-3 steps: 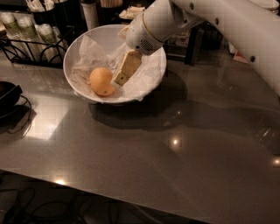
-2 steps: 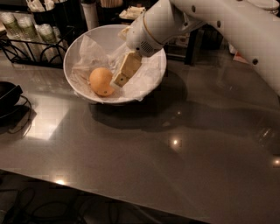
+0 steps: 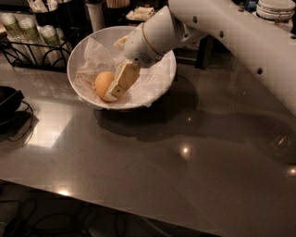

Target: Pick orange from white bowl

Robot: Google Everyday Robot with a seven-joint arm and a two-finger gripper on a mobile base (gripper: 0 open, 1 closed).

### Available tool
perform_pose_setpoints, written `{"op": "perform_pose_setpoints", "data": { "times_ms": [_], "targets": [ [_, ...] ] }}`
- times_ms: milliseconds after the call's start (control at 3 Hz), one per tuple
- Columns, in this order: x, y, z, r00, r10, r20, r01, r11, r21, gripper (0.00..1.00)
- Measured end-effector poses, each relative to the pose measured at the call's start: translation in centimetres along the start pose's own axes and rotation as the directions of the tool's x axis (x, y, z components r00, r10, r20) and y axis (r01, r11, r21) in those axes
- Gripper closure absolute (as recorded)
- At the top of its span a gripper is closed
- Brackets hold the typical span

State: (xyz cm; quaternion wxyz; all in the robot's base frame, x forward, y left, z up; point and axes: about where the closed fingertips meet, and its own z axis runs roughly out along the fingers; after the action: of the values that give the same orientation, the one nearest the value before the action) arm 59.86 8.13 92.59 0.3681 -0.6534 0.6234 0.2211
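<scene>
The orange (image 3: 102, 83) lies in the left part of the white bowl (image 3: 159, 88), on crumpled white paper. The bowl stands at the back left of the grey table (image 3: 185, 176). My gripper (image 3: 115, 89) reaches down into the bowl from the upper right, at the end of the white arm (image 3: 222, 32). Its tan tip lies over the orange's right side and hides part of it. The orange rests on the paper and is not lifted.
A black wire rack with bottles (image 3: 27, 41) stands at the back left, next to the bowl. A black dish (image 3: 7, 102) sits at the left edge. Containers and a cup (image 3: 96, 14) stand behind the bowl. Stacked dishes (image 3: 275, 9) are at the back right.
My gripper has moved down and to the left inside the bowl, from beside the orange to over its right side. The orange and bowl have stayed in place.
</scene>
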Motion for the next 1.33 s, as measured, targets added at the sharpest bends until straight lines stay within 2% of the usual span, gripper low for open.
{"op": "perform_pose_setpoints", "data": {
  "times_ms": [333, 1333],
  "targets": [
    [0.0, 0.0, 0.0, 1.000, 0.000, 0.000, 0.000, 1.0000, 0.000, 0.08],
    [0.7, -1.3, 2.8, 1.000, -0.001, -0.029, 0.001, 0.9998, -0.020, 0.13]
  ]
}}
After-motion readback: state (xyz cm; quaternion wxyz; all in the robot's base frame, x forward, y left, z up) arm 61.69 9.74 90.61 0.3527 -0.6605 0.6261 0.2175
